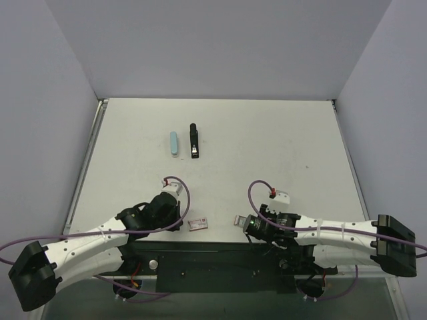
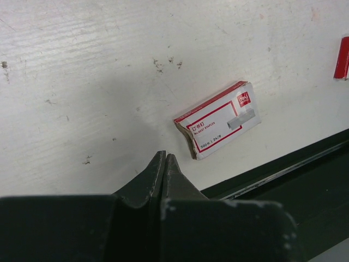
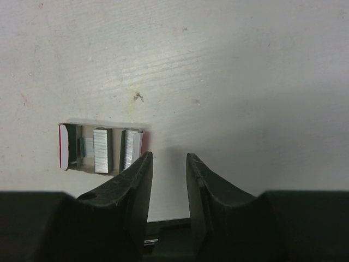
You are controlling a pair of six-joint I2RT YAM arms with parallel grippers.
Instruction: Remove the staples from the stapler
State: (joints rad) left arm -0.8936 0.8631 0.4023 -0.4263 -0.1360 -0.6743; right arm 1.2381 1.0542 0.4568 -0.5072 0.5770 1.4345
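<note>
1. The stapler lies far out on the bench, well apart from both arms and just beside a blue bar. A long reach could nudge either one askew. I cannot tell whether any staples are inside it.
2. The left tool is closed tight on nothing, near the box. If it swings out low, it may knock the box off the near edge.
3. The right tool is parted by a narrow gap and empty. One finger is just beside a tray holding staples. A sideways move would likely tip the tray and scatter the strips.
4. That gap looks too small for the stapler body. Unless it widens, the tool would shove the stapler rather than grip it.
5. The strips look thin and loose, so a hard pinch could break them apart.
</note>
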